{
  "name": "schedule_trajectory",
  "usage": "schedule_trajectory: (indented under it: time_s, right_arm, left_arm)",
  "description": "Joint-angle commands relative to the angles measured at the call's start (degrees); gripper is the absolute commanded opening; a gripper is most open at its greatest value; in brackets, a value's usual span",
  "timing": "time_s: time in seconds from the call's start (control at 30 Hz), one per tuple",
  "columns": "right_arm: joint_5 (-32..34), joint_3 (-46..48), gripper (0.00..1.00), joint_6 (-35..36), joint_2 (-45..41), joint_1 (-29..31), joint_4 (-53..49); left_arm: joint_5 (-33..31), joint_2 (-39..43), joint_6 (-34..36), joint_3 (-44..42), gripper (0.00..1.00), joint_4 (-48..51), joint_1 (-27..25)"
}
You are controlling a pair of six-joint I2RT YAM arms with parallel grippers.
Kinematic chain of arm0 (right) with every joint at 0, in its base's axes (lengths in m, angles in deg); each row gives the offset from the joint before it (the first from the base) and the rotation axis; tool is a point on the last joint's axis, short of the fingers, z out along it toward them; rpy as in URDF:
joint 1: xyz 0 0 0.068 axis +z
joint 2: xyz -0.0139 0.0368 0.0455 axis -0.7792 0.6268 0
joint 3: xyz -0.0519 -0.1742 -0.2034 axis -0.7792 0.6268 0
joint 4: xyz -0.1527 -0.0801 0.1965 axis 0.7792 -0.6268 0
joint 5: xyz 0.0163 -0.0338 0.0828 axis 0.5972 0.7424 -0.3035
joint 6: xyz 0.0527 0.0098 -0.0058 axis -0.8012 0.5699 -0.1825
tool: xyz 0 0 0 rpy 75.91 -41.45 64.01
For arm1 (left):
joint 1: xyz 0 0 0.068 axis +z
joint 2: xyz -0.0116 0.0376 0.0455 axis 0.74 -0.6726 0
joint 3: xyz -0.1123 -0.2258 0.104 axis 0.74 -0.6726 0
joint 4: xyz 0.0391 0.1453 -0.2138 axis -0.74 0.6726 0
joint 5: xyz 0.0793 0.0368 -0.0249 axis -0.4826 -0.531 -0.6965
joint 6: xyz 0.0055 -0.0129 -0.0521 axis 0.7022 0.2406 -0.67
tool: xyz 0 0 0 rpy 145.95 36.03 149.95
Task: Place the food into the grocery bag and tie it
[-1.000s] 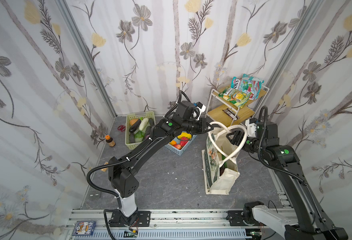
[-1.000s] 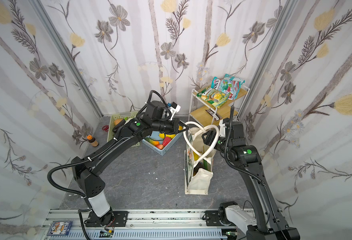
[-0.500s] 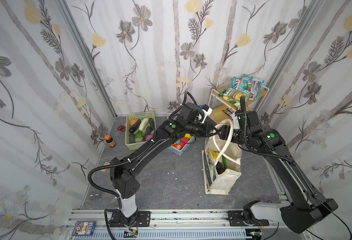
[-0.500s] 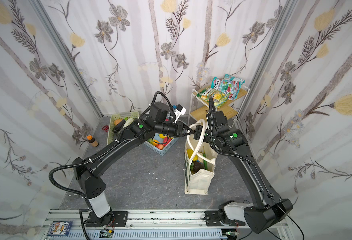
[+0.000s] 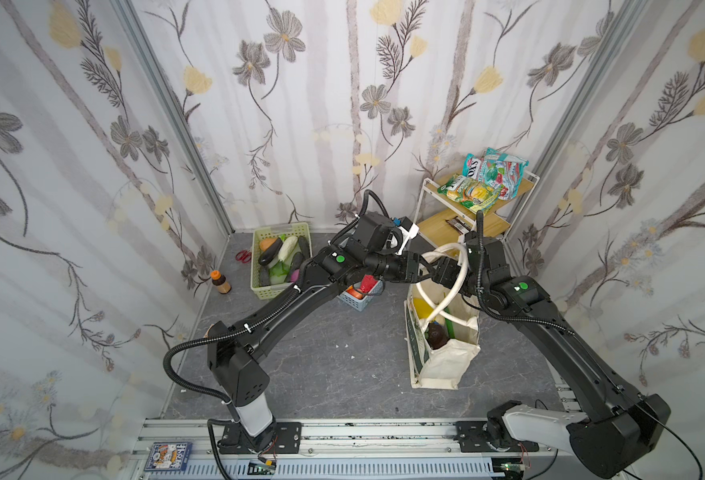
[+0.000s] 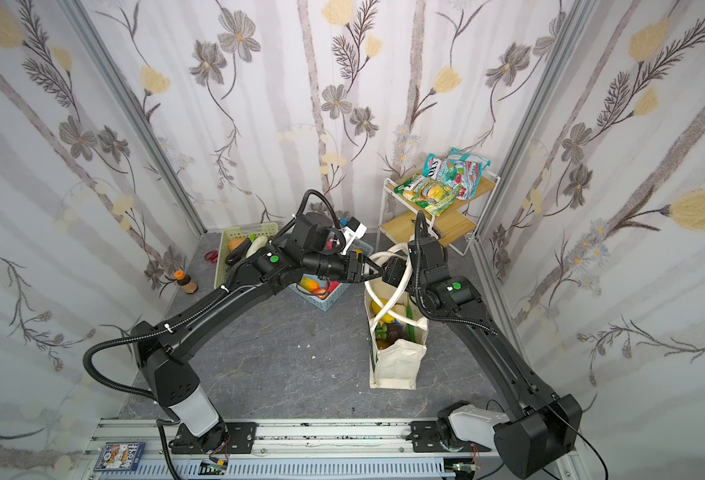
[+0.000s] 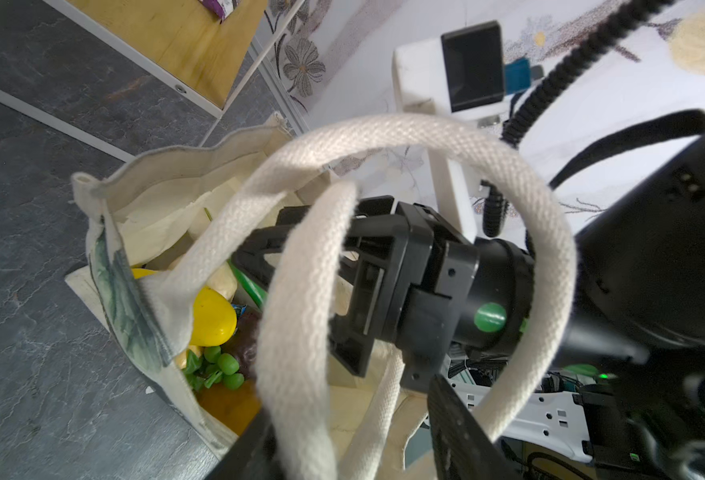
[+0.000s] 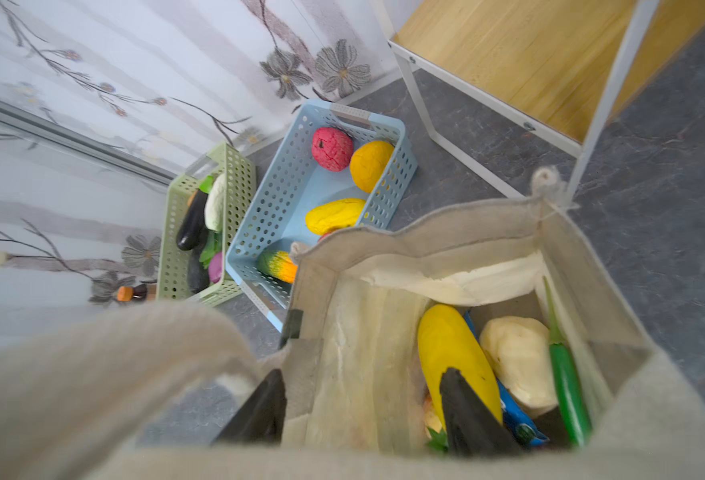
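The grocery bag [image 5: 446, 361] [image 6: 396, 361] stands upright on the floor, right of middle, mouth open. Its cream handles [image 5: 458, 274] [image 7: 425, 133] rise in crossed loops between my two grippers. My left gripper [image 5: 425, 266] [image 7: 355, 440] is open, with handle strands running loose between its fingers. My right gripper [image 5: 442, 270] [image 8: 363, 411] reaches through a handle loop, open, above the bag's mouth and facing the left one closely. In the bag lies food: a yellow fruit [image 8: 450, 345], a cream piece [image 8: 512, 357], a green pepper [image 8: 566, 374], a blue packet [image 8: 512, 411] and green grapes [image 7: 226, 365].
A blue basket [image 5: 359, 297] [image 8: 284, 199] with red, orange and yellow fruits sits left of the bag, under my left arm. A green basket [image 5: 280, 259] of vegetables stands by the back wall. A white shelf [image 5: 483, 224] carries snack packets [image 5: 483, 183]. A small bottle [image 5: 220, 282] and scissors [image 5: 241, 256] lie at the left.
My left gripper, shut on a handle a second ago, has opened. My right arm swung in from the right and its gripper passed through the handle loop; the spread handles have drawn together.
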Motion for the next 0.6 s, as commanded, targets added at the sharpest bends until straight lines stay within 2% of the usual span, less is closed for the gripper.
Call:
schedule_trajectory:
  time_s: [0.0, 0.23, 0.37, 0.43, 0.5, 0.57]
  right_arm:
    - [-7.0, 3.4, 0.63, -4.0, -1.8, 0.0, 12.1]
    - [-9.7, 10.2, 0.66, -8.0, -4.4, 0.1, 23.4]
    - [-7.1, 10.8, 0.66, -8.1, -3.5, 0.1, 24.3]
    - [-6.5, 11.7, 0.59, -8.6, -2.6, 0.1, 27.7]
    - [-6.5, 11.4, 0.44, -8.9, -1.1, 0.2, 29.4]
    - [-6.4, 10.4, 0.31, -8.2, 0.0, 0.2, 28.2]
  left_arm:
    - [-2.0, 0.4, 2.0, -0.4, 0.51, 1.8, 0.9]
    - [-1.5, 0.9, 2.8, 0.0, 0.46, 2.7, 1.4]
    - [0.6, 0.8, 2.3, 0.0, 0.43, 1.1, 1.3]
    - [1.3, 0.5, 2.8, 0.6, 0.42, 1.6, 1.3]
    - [0.3, 0.5, 4.2, 1.3, 0.42, 3.0, 1.3]
    - [-3.1, 0.7, 6.5, 2.6, 0.50, 6.1, 1.3]
